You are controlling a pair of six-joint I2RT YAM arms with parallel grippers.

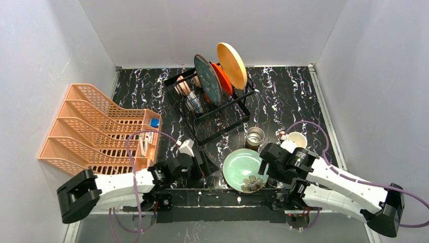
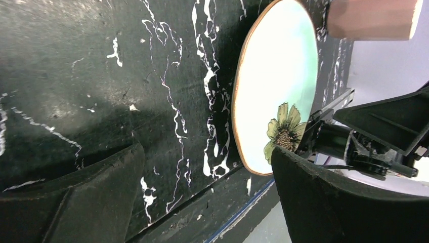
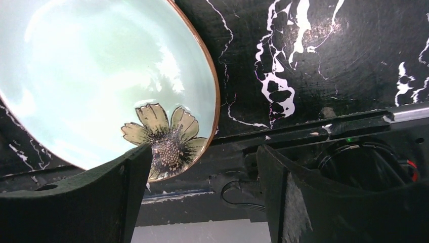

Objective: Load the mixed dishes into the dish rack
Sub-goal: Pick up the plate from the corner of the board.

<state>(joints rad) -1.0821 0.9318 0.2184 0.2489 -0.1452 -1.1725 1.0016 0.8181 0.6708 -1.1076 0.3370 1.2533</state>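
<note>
Partly cropped plate (image 3: 101, 76) (flower (image 3: 167, 139) visible)

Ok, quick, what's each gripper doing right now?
Left gripper: open, holding nothing.
Right gripper: open, holding nothing, at the flowered edge of the pale green plate.

Left hand (image 1: 208, 165) low, spread wide, right hand (image 1: 264, 168) low, likewise parted

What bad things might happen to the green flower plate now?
The green plate lies flat at the near edge of the table, so a nudge from the right fingers might slide it off. The steel cup stands close beside it and could get knocked over when the plate is lifted.
</note>
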